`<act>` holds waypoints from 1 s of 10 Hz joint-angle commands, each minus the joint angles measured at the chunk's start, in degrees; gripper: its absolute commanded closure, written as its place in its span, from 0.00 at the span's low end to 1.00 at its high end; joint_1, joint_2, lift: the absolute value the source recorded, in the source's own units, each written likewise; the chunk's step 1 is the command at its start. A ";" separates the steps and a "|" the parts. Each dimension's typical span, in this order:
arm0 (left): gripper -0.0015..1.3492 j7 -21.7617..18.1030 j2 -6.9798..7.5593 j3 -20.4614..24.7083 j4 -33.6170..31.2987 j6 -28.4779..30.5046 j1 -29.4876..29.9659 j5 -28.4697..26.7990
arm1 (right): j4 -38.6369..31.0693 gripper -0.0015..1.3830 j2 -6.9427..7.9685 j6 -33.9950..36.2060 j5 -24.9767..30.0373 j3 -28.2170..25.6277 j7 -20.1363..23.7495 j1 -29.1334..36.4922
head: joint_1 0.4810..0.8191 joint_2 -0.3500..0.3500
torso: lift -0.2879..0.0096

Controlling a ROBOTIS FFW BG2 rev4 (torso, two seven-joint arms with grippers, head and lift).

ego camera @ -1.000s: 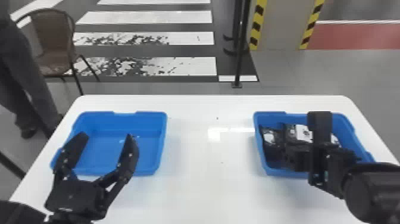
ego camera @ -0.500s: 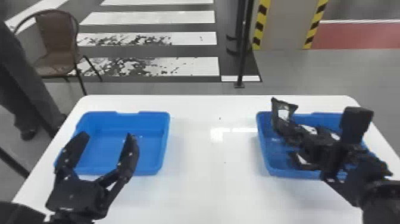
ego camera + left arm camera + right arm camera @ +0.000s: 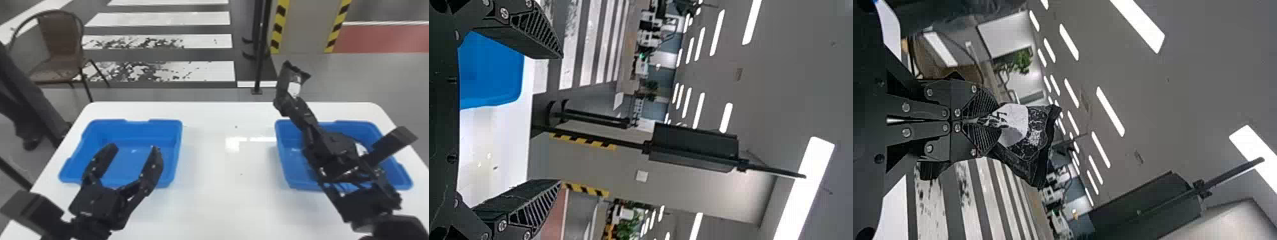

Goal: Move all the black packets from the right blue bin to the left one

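packet (image 3: 294, 86) held aloft by its end in the closed fingertips of the right gripper (image 3: 282, 103), toward the far edge of the table (image 3: 223, 198); the left gripper (image 3: 133, 148), spread wide, empty, hangs at the left bin (image 3: 137, 129).

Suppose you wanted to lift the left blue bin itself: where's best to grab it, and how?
I'd pinch the rim of the left blue bin on its side facing the right blue bin, coming from above with one jaw inside the wall and one outside. The bin sits upright and open-topped, so its raised wall should make an edge to squeeze.
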 commanded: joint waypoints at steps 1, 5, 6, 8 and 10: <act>0.11 -3.02 -0.26 2.60 -0.18 7.85 -2.60 1.75 | 0.33 0.85 -0.99 -2.38 -2.79 9.74 -0.01 -0.40 | 0.63 0.63 | 0.50; 0.11 -3.29 -1.23 6.26 -6.93 11.79 -3.58 8.60 | 1.59 0.85 -3.36 -2.38 -4.28 21.62 -0.10 -2.37 | 0.63 0.91 | 0.50; 0.11 -3.37 -0.96 6.60 -9.61 15.30 -4.14 10.20 | 2.15 0.85 -3.89 -2.38 -4.85 24.48 -0.19 -3.63 | 0.63 0.93 | 0.50; 0.11 -4.25 -0.17 5.00 -12.00 22.05 -5.55 13.52 | 3.00 0.85 -4.68 -2.38 -6.11 30.19 -0.63 -6.45 | 0.63 0.99 | 0.50; 0.11 -5.13 0.35 3.17 -12.00 25.29 -6.53 14.20 | 3.70 0.85 -4.86 -2.38 -7.02 32.02 -0.80 -7.15 | 0.63 1.00 | 0.50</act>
